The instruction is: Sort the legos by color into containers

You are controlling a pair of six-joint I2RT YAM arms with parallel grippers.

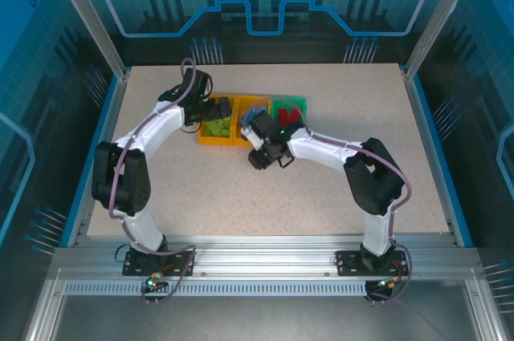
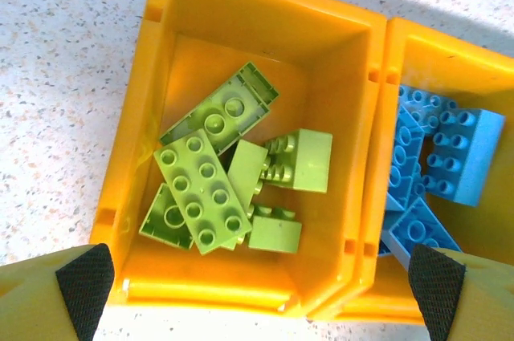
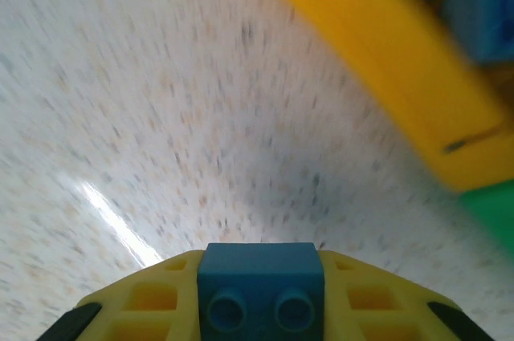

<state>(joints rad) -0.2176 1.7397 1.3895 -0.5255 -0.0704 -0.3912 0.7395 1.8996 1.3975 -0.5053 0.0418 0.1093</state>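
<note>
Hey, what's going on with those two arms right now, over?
Left hand open above lime bricks. Right hand shut on blue brick, beside orange bin. No obstruction seen.

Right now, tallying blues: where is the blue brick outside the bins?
The blue brick is gripped in the right gripper, bottom centre of the right wrist view, over bare table just short of the orange-yellow bin.

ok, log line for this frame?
left pincer: open, above yellow bin holding lime bricks | right pincer: shut on blue brick, over table | right wrist view: blurred
</note>
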